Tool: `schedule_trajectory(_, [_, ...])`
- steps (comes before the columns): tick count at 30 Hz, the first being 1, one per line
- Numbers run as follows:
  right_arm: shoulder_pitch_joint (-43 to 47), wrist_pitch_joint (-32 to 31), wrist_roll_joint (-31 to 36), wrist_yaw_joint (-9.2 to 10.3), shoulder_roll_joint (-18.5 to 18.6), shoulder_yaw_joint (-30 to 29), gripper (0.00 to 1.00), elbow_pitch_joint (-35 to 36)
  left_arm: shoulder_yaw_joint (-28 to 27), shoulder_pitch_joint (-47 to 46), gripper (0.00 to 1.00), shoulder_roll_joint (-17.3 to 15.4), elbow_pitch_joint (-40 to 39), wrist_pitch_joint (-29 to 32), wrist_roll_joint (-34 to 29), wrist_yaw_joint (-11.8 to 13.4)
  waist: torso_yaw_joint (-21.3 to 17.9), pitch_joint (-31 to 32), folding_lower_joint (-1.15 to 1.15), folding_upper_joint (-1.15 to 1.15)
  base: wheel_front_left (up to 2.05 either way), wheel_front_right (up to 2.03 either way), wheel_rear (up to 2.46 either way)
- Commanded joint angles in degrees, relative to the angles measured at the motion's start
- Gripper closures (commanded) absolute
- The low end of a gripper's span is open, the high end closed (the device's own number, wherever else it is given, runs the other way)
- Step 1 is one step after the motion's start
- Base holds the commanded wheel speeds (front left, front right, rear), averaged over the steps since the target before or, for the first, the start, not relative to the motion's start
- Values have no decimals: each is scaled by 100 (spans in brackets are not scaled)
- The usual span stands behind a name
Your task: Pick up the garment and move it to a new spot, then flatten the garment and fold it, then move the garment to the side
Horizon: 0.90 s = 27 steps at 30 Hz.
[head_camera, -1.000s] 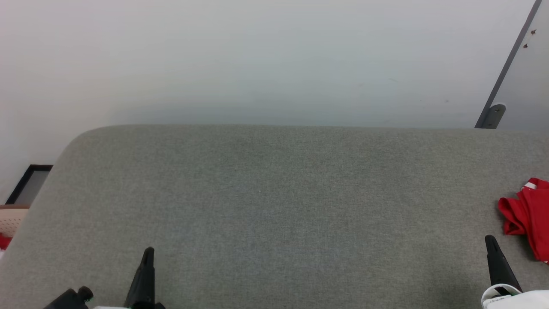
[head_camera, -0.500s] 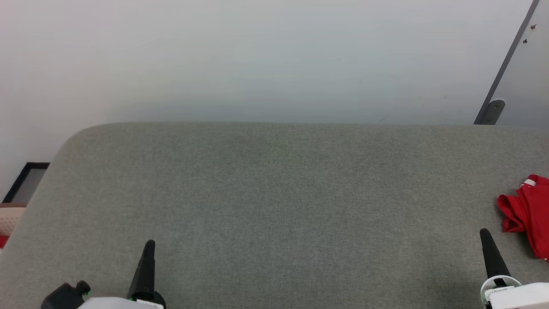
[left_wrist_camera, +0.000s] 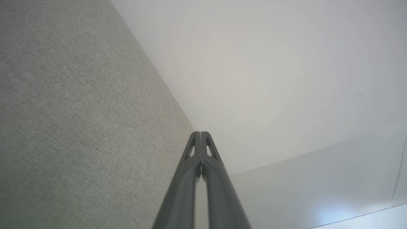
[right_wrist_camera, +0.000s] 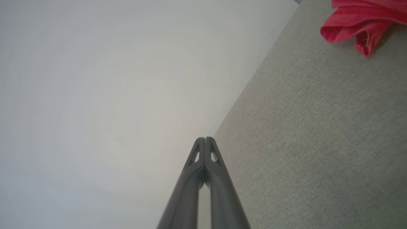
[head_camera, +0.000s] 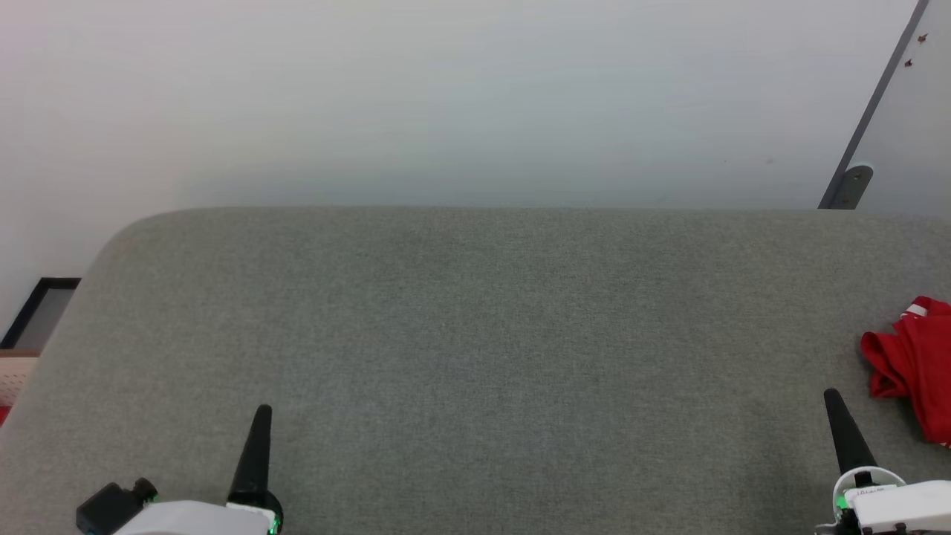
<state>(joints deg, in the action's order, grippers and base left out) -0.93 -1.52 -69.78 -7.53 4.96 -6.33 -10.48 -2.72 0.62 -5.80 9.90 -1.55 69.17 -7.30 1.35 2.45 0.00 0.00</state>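
Two risks stand out from here. First, taking the wrong piece. A crumpled red cloth (head_camera: 910, 357) with white trim lies on the grey worktop (head_camera: 475, 334) at its right side, cut by the border of the head view. So little of it is in frame that I cannot tell whether it is the garment or a smaller piece of the same colour. Closing on it without a fuller look could carry off the wrong thing. Second, a poor grasp. The cloth is bunched in loose folds, so a pinch on one outer fold would likely lift a single layer. The rest would then drag across the rough fabric surface, or the fold would slip free.

Both arms sit low at the near edge, well apart, with the wide middle of the worktop between them. The left gripper (head_camera: 261, 416) is at the lower left of the head view and the right gripper (head_camera: 833, 401) at the lower right. Each points away from the robot toward the pale wall (head_camera: 475, 96). In each wrist view the two dark fingers meet at their tips, pressed together with nothing between them. The right gripper is near the red cloth but apart from it, with the cloth ahead and to its right. The left gripper is far from it, across the whole width of the worktop.
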Motion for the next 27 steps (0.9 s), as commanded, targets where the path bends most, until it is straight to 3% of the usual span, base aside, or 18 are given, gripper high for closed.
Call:
schedule_trajectory(1, [-159, -20, -125, 4, -7, -15, 100, 25, -33, -136, 100, -8, -27, 27, 133, -19, -3, -6, 0, 0, 0, 0, 0])
schedule_trajectory(27, [-376, -284, -1251, 6, -118, -20, 100, -179, -153, -446, 100, 104, 210, 396, 1345, -25, -65, -126, 0, 0, 0, 0, 0])
